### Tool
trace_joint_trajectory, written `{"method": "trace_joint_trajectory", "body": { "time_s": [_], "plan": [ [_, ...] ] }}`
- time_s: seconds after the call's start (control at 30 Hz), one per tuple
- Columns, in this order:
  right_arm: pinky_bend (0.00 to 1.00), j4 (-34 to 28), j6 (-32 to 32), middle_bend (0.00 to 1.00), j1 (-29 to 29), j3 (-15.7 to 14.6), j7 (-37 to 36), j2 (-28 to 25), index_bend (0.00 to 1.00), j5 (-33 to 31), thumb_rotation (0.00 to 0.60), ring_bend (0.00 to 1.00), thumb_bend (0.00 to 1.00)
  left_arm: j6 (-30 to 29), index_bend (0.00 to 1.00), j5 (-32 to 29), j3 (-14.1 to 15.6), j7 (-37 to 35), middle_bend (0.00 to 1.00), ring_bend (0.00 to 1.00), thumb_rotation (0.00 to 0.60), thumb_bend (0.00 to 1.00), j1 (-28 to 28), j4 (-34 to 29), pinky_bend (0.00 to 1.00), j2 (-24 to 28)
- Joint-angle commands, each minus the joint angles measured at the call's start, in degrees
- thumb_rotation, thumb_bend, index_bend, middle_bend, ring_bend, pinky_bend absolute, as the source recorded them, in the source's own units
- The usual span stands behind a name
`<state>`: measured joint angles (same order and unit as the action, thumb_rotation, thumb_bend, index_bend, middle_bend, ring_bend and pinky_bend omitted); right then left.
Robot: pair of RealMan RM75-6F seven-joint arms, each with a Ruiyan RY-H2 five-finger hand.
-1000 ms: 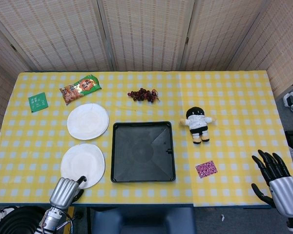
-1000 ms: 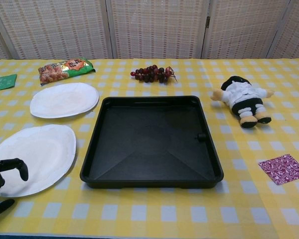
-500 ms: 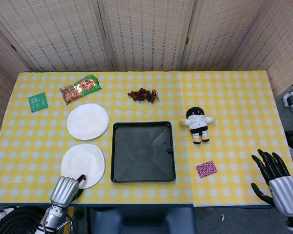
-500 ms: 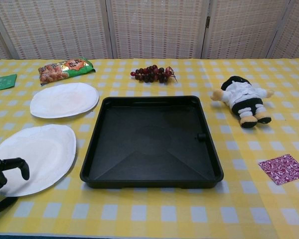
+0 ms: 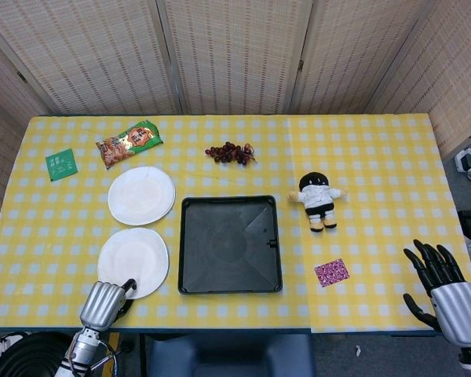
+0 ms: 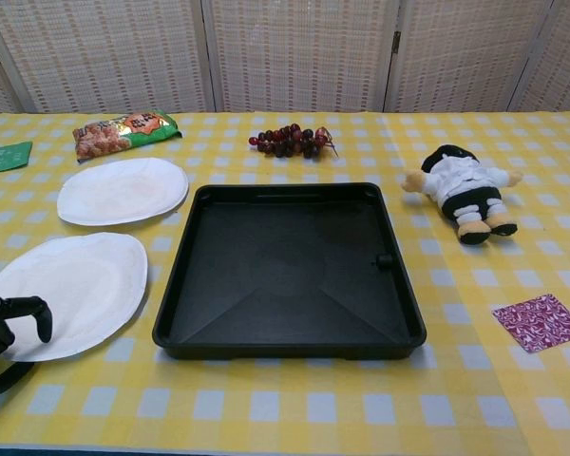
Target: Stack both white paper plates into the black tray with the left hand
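- My left hand (image 5: pixel 104 305) sits at the table's near edge, touching the near rim of the closer paper plate (image 5: pixel 133 262); the plate lies just ahead of it, away from me.
- In the chest view a dark finger (image 6: pixel 28 312) curls over that rim while another shows below it, so the hand appears to be pinching the edge. I cannot tell whether the plate is lifted.
- The black tray (image 5: pixel 230 244) lies directly to the right of this plate, its left wall just beside the plate's right edge. I judge the coming move to be a short carry rightward over that wall.
- The second paper plate (image 5: pixel 141 195) lies farther from me, just beyond the first and slightly right, also left of the tray and untouched.
- My right hand (image 5: pixel 443 287) hangs off the table's near-right corner, fingers spread and holding nothing, well apart from both plates. The left hand is plainly nearer.
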<state>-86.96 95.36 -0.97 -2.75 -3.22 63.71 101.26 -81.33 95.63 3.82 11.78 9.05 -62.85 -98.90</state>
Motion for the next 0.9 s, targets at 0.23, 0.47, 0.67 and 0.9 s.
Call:
{"method": "trace_joint_trajectory", "body": {
  "time_s": [0.23,0.47,0.67,0.9],
  "plan": [
    [0.0,-0.07,-0.79,0.0,0.28,-0.15,0.49,0.23,0.0,-0.07,0.6,0.0,0.37,-3.29,0.63,0.64,-0.34,-2.71,1.0,1.0,0.6,0.49,-0.31,4.43,1.0,-2.36],
    [0.0,-0.13,-0.71,0.0,0.25,-0.19,0.52,0.21,0.0,-0.08,0.6,0.0,0.37,-6.42,0.65,1.81,-0.45,-4.33,1.0,1.0,0.6,0.51,-0.33,6.98,1.0,-3.41],
    [0.0,0.0,-0.49,0.0,0.21,-0.21,0.31,0.14,0.0,0.01,0.6,0.0,0.37,-8.45,0.65,2.69,-0.36,-4.56,1.0,1.0,0.6,0.56,-0.33,7.49,1.0,-3.59],
    [0.0,0.03,-0.42,0.0,0.19,-0.28,0.32,0.16,0.0,0.12,0.6,0.0,0.37,-14.04,0.66,3.71,-1.98,-4.78,1.0,1.0,0.6,0.58,-0.55,9.03,1.0,-4.01]
  ]
}}
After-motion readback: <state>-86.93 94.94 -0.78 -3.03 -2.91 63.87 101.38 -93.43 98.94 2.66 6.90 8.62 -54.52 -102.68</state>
